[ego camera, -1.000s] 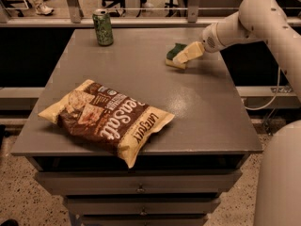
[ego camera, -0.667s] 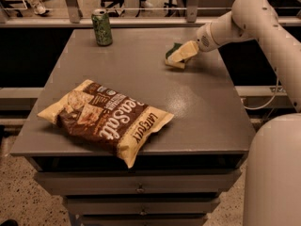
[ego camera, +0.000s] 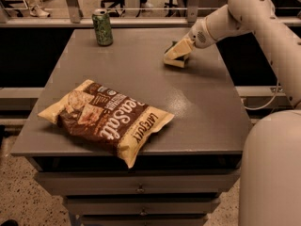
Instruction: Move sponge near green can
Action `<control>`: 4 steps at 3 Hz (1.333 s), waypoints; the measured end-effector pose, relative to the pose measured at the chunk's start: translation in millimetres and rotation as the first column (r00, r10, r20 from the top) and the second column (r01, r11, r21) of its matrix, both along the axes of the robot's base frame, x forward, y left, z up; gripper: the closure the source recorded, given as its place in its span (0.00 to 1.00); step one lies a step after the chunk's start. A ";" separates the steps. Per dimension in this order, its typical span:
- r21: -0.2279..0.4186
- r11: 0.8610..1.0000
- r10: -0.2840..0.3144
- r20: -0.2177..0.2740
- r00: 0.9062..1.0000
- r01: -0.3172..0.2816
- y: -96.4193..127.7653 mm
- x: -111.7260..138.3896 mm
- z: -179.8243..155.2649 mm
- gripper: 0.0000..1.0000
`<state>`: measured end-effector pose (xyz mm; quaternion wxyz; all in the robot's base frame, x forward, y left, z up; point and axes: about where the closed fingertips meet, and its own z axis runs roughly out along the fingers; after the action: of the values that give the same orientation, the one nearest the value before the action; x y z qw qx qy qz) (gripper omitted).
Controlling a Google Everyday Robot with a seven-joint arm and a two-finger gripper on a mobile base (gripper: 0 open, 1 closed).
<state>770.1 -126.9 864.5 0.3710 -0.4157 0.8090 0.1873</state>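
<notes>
The sponge [ego camera: 172, 60], pale yellow foam with a dark green top, sits at the back right of the grey table [ego camera: 202, 107], low on or just above its surface. My gripper [ego camera: 179, 50] reaches in from the right and is closing on the sponge, covering most of its top. The green can [ego camera: 102, 28] stands upright near the table's back left edge, well to the left of the sponge and the gripper.
A large brown and yellow chip bag [ego camera: 108, 119] lies at the table's front left. My white arm [ego camera: 244, 18] spans the back right corner. A rail [ego camera: 141, 20] runs behind the table. Drawers [ego camera: 136, 187] sit below the front edge.
My gripper has moved a little to the left, toward the can, and the sponge has stayed almost where it was. The can and the chip bag have not moved.
</notes>
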 end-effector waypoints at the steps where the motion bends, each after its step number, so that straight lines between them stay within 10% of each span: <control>1: -0.004 0.998 0.060 0.000 0.998 -0.060 10.3 -16.8 11.5 0.85; 3: -0.008 0.993 0.118 0.094 0.988 -0.118 20.2 -25.4 52.3 1.00; 4: 0.014 0.998 0.057 0.146 0.988 -0.059 44.7 17.0 60.3 1.00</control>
<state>787.1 -82.2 924.8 0.4270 -0.4482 0.7657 0.1747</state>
